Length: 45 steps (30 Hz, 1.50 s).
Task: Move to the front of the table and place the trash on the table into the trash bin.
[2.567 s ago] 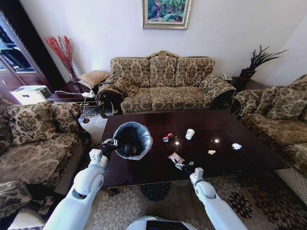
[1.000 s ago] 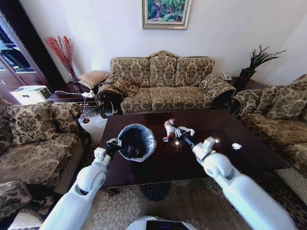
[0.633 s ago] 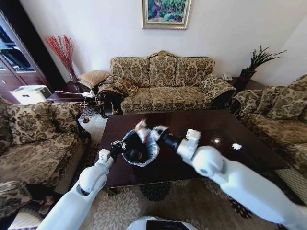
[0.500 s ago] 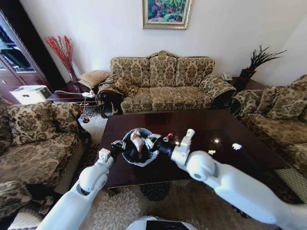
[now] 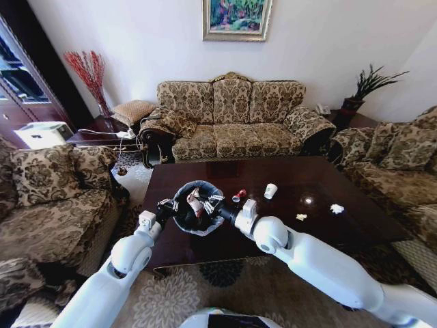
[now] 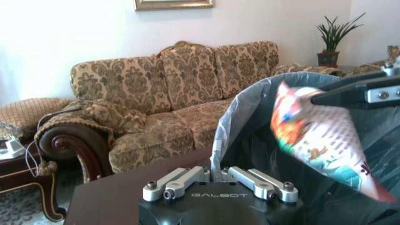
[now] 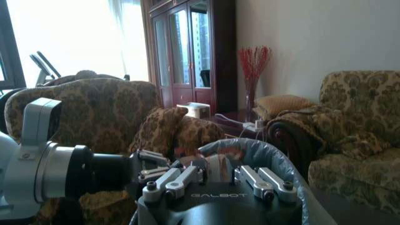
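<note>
The trash bin, lined with a grey bag, hangs tilted over the dark table at its near left. My left gripper is shut on its rim. My right gripper is at the bin's mouth, letting go of a red-white wrapper, which hangs inside the opening. The right wrist view looks past the right gripper at the bag rim. A red can, a white cup and two paper scraps lie on the table.
A patterned sofa stands behind the table, with armchairs at the left and right. A side table with red twigs is at the back left, a plant at the back right. Patterned carpet lies before the table.
My right arm swung left from the table's middle, carrying the wrapper to the bin's mouth and down into it. My left gripper kept hold of the bin, tilting it slightly toward the right arm.
</note>
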Tool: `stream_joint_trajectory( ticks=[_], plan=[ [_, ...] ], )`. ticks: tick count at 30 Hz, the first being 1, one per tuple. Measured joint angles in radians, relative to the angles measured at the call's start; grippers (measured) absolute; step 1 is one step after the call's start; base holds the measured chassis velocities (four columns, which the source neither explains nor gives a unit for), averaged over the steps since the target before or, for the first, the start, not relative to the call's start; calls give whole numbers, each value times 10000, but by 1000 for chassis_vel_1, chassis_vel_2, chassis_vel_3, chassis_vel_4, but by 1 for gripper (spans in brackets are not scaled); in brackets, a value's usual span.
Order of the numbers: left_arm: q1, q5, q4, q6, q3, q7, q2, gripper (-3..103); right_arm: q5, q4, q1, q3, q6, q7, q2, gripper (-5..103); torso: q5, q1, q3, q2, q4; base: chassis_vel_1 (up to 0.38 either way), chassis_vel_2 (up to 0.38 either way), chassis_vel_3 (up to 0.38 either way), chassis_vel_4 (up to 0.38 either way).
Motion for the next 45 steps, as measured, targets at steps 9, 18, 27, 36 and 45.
stream_joint_trajectory(
  ticks=[9,18,27,36,45],
  plan=[
    [-14,-14,18,-8,-29,-6,-50,3,-5,169,-73,309,66,126,-89,54,2,0,0,0,0,0,0,0,0],
    [-279,7,623,-120,-441,-277,-327,3,-37,981,-1546,2946,222,773,-898,87,2,-1,0,0,-3,0,0,0,0],
    [16,-209,847,-323,-1783,-793,-858,3,-2092,-986,-3018,4165,87,2085,-284,100,12,-1,0,0,17,0,0,0,0],
    [-79,-283,717,-271,-1623,-772,-866,3,-2703,-2245,-3739,5003,-294,1887,386,100,3,-1,0,0,1,0,0,0,0],
    [64,-271,669,-299,-1785,-701,-832,3,-2716,-2784,-3647,4710,-325,1864,865,100,-1,-5,-2,1,3,-68,67,75,-71]
  ],
)
